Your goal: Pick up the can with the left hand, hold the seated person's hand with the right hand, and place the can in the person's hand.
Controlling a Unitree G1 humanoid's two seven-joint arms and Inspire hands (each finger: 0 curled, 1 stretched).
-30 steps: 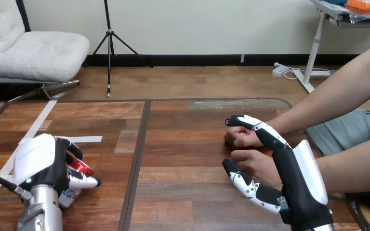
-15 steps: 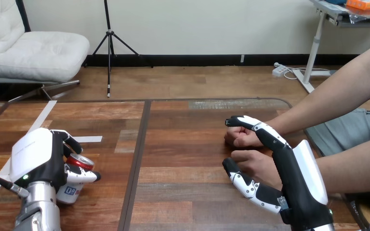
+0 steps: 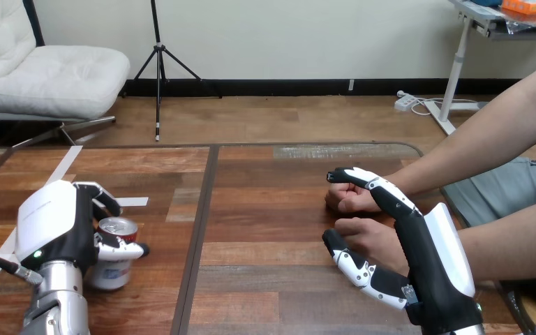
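**Asker:** Two things first: what is the surface, and where is the can (image 3: 116, 230)?

**Robot:** Brown wooden bench (image 3: 265, 209), with a dark seam (image 3: 202, 209) down it and white tape (image 3: 59, 174) at the left. The can stands upright near the left front, and my left hand (image 3: 56, 227) is clamped round it.

**Asker:** And the right side?

**Robot:** My right hand (image 3: 426, 258) is spread. Its fingers reach over the person's far hand (image 3: 345, 201) and its thumb lies below the person's near hand (image 3: 370, 237). Bare wood lies between my two hands.

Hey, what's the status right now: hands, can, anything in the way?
Left hand shut on can, can upright. Right hand open, person's nearer hand between its thumb and fingers. Nothing lies between can and person.
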